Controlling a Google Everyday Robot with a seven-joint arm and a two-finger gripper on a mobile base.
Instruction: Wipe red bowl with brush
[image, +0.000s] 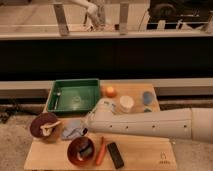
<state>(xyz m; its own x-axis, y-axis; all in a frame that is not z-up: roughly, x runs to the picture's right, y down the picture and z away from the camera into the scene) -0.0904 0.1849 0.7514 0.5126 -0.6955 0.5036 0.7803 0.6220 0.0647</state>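
The red bowl (80, 151) sits near the front edge of the wooden table, left of centre. A small dark brush (86, 150) with a paler part shows inside it, toward the right side. My white arm reaches in from the right. Its gripper (88, 134) hangs just above the bowl's far rim, right over the brush. From here I cannot make out whether it touches the brush.
An orange-red stick (101, 151) and a flat black block (115, 154) lie right of the bowl. A maroon bowl (44, 125) and a blue-grey cloth (73, 129) sit to the left. Behind are a green tray (73, 96), an orange (110, 92), a white cup (127, 103) and a blue cup (148, 98).
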